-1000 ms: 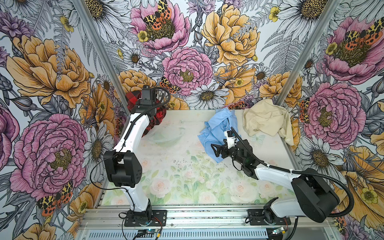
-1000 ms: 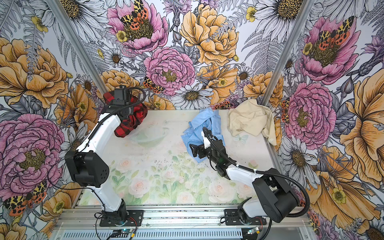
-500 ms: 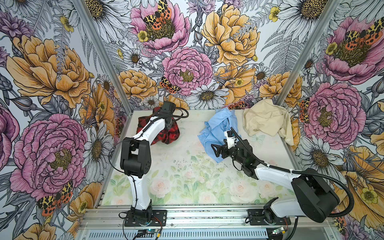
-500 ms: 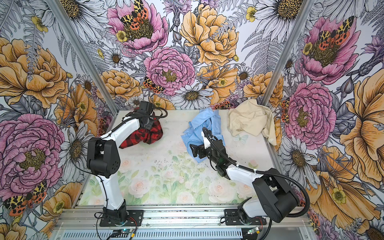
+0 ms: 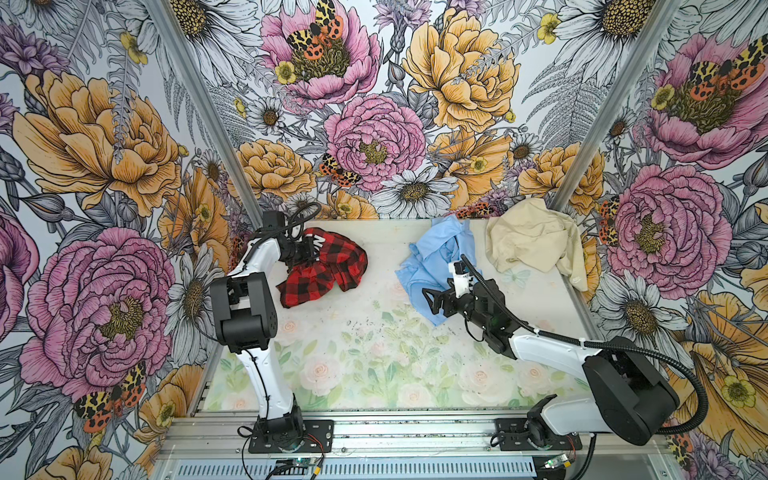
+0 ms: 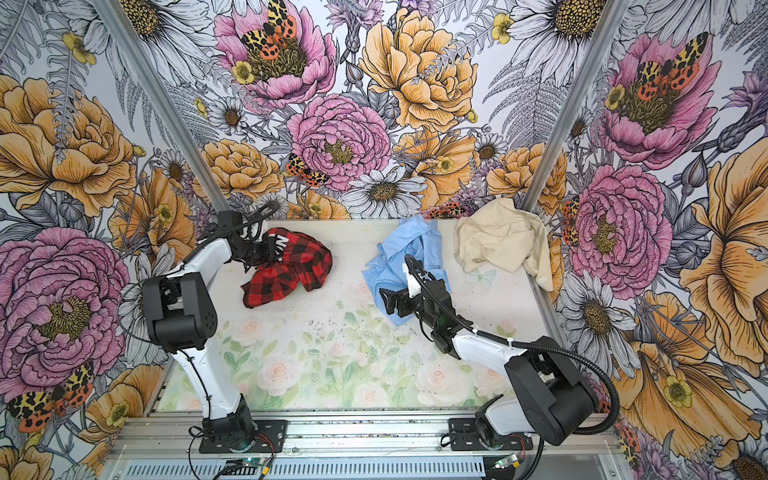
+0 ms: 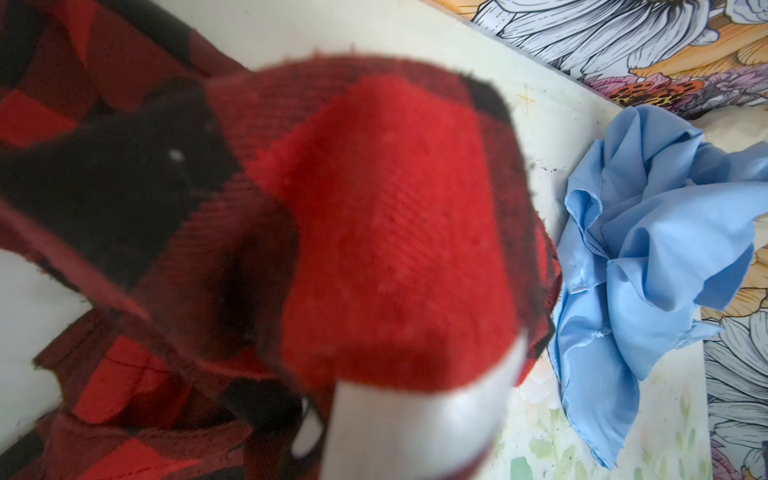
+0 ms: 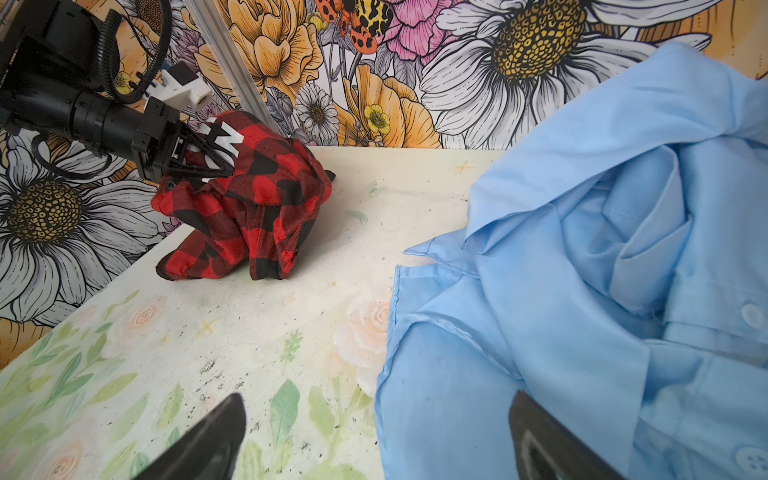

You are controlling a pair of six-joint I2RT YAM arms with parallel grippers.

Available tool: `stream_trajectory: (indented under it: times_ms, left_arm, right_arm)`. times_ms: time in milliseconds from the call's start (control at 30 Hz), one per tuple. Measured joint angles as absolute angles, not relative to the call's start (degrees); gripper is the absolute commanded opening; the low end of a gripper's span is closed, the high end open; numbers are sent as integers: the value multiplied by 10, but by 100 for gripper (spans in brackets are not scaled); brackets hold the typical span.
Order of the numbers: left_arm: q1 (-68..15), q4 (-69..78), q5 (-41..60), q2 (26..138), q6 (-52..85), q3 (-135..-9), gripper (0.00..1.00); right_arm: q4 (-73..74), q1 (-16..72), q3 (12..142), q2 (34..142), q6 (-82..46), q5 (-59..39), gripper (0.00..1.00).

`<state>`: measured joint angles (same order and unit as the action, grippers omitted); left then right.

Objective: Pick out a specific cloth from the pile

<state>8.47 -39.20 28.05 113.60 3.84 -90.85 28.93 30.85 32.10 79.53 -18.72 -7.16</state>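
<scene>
**Step in hand.** The left gripper [image 8: 208, 166] is clenched on the cloth [image 5: 328, 266], gripping an upper fold next to the black patch [image 8: 222, 139] with white letters. The cloth is at the far left corner of the counter [image 5: 374, 353]. Its top is held up and its lower folds rest on the surface. It is well apart from the other two garments, so I judge the picking-out largely done and the carry or set-down outstanding.

**Next move.** The gripper must either lift until the trailing folds come off the counter or lower the cloth and let go. The grip covers only a small bunch of fabric, so a fast swing may let it slip.

**Surroundings.** The blue cloth [image 5: 436, 257] lies crumpled at mid-right. The beige cloth [image 5: 532, 241] is near it, at the far right corner and riding up the wall. The right gripper [image 8: 376, 415] is spread wide and holds nothing, low at the blue cloth's near edge.

**Obstructions.** The left wall [image 5: 199, 249] and its corner post are just beside the left arm, leaving little room to move further left. The bare counter in front is free of garments.
</scene>
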Motion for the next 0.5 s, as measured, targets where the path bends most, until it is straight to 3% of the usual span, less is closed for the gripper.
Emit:
stream_trajectory:
  times_ms: [400, 500]
  left_arm:
    - [136, -279, 297, 1025, 138, -823, 0]
    - [152, -273, 243, 1021, 142, -824, 0]
  right_arm:
    - [289, 309, 323, 796, -187, -72, 98]
    - [289, 309, 327, 796, -187, -72, 99]
